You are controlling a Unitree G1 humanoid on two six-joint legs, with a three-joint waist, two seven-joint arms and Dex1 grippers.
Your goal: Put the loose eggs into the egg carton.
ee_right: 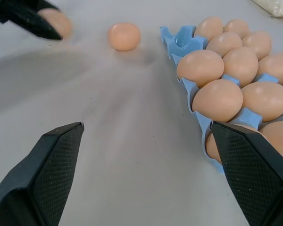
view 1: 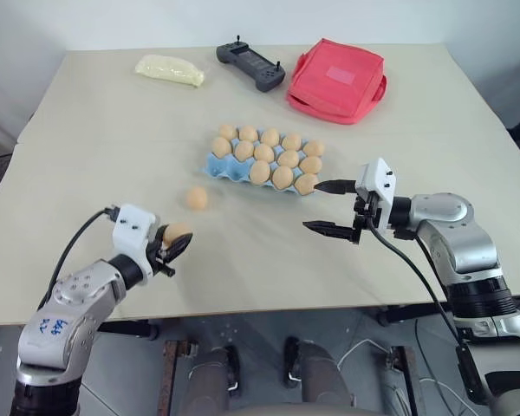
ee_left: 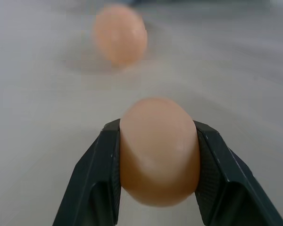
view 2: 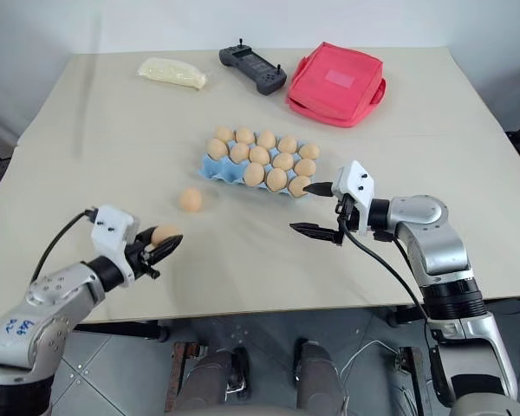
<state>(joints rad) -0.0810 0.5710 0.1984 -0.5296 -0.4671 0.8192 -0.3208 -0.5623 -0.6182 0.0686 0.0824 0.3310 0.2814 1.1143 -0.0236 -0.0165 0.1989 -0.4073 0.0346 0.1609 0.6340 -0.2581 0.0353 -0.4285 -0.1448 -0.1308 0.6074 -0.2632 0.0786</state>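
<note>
held egg: tan, pinched crosswise between the left gripper fingers, lifted off the desk near its front-left edge; long axis hard to tell.
loose egg: lying alone on the desk, about 1 o'clock from the held egg, just off the carton's front-left corner, not touching it.
egg carton: light blue, mid-desk, set at a slant; nearly full of tan eggs.
free cups: in the right wrist view at least one bare blue cup shows at the carton end nearest the loose egg; exact count I cannot tell.
key relation: from the left fingers the carton lies at about 1 o'clock, the empty end being the near one; loose egg sits between the two, so the carry path passes beside or over it.
nearer arm: left arm is nearer the loose egg and the empty end; right gripper is nearer the full end.
left fingers: closed on the held egg, both pads on its sides, tips reaching just past its middle.
right fingers: spread wide, holding nothing, hovering just beside the carton's front-right corner; contact with it I cannot tell.
step (judged): carry the held egg to the bare cup and lower it in.
risk (judged): knocking the loose egg, or bumping seated eggs on the way down.
other stuff: red pouch, black controller, pale yellow bag along the far edge, well apart from the carton.
</note>
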